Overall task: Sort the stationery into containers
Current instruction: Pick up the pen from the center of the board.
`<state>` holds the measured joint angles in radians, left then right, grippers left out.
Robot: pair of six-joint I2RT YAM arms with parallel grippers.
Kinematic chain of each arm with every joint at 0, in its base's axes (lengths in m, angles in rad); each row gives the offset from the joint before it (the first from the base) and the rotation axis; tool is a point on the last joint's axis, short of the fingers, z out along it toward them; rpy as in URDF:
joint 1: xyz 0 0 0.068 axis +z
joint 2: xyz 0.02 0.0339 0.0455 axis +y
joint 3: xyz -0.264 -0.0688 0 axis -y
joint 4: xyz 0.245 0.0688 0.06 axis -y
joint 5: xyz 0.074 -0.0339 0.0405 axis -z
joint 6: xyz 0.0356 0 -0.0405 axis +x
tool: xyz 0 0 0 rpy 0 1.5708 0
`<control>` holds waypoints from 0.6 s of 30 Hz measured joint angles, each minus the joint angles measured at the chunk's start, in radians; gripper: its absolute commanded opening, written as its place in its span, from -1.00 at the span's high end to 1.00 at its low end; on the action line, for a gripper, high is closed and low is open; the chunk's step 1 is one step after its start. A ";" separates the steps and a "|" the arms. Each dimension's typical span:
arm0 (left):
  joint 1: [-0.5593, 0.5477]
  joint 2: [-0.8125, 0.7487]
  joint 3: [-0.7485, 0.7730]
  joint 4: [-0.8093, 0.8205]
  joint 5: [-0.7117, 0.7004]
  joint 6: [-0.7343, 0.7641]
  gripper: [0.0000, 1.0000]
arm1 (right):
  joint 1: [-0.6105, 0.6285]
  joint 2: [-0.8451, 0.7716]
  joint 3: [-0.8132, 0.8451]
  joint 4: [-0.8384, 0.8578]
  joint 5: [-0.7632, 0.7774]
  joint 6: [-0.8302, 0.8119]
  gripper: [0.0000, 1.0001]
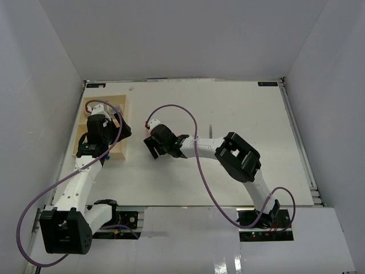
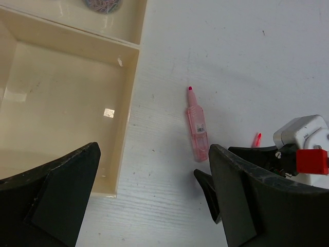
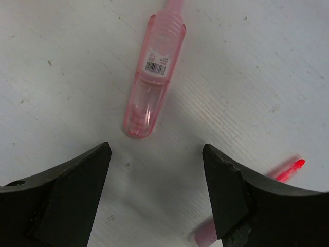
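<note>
Cream tray (image 2: 126,118) — round pot (image 2: 103,5) in far compartment. Pink pen (image 2: 197,126) outside, on table (image 2: 231,51). Left gripper (image 2: 154,149) jaws wide, right gripper (image 3: 157,149) jaws apart — nothing held.

Our top camera looks down from high behind the near edge and takes in the whole table (image 1: 228,103) — the widest view. Our left wrist camera hangs lower, facing down at a corner of the tray (image 2: 130,103) and the pink pen (image 2: 197,131). Our right wrist camera sits nearest the table — that same pen lies in both wrist views.
</note>
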<state>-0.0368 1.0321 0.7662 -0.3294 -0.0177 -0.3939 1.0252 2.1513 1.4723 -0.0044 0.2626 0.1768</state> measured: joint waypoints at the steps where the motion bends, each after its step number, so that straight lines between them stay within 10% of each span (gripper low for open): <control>1: 0.000 0.000 0.000 -0.001 0.000 0.000 -0.96 | 0.002 0.003 0.003 0.006 0.002 0.001 -0.52; 18: 0.000 -0.003 0.000 -0.003 -0.001 -0.012 -0.96 | 0.010 0.059 0.038 0.097 0.050 0.012 -0.02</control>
<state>-0.0368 1.0294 0.7662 -0.3328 -0.0185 -0.4057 1.0355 2.2105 1.5101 0.0925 0.3122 0.1890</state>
